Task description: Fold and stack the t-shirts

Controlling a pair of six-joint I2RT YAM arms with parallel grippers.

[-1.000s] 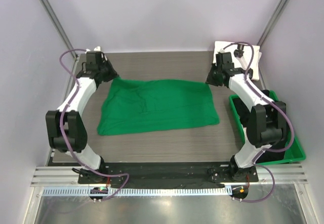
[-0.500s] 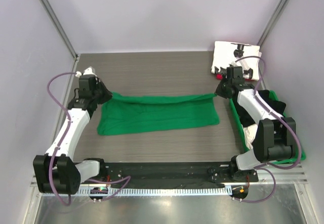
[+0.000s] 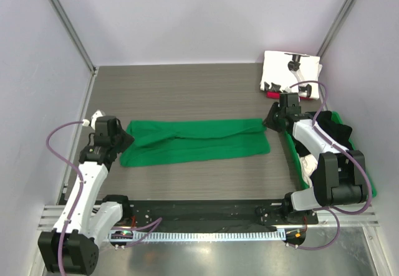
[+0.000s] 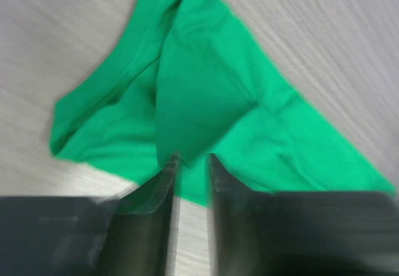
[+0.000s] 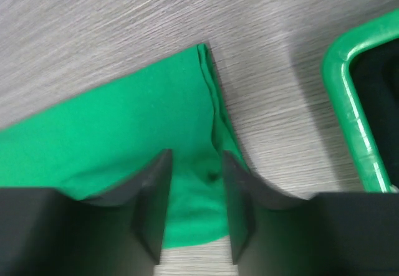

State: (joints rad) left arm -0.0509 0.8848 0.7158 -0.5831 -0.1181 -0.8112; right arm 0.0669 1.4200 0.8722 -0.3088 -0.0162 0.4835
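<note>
You have one green t-shirt on the one tabletop, one white t-shirt with black print in the far right corner, and one red t-shirt, only its edge showing beneath that. One green bin holds black cloth and white cloth; you cannot count the pieces. Two arms, the left arm and the right arm, carry one pair of jaws each.

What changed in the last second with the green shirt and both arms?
Both arms pulled back toward their bases, folding the far edge of the green t-shirt over its near half into a narrower band. The left end effector and right end effector, shut on the corners before, now stand with jaws parted. The green bin and far-corner white t-shirt stayed put.
</note>
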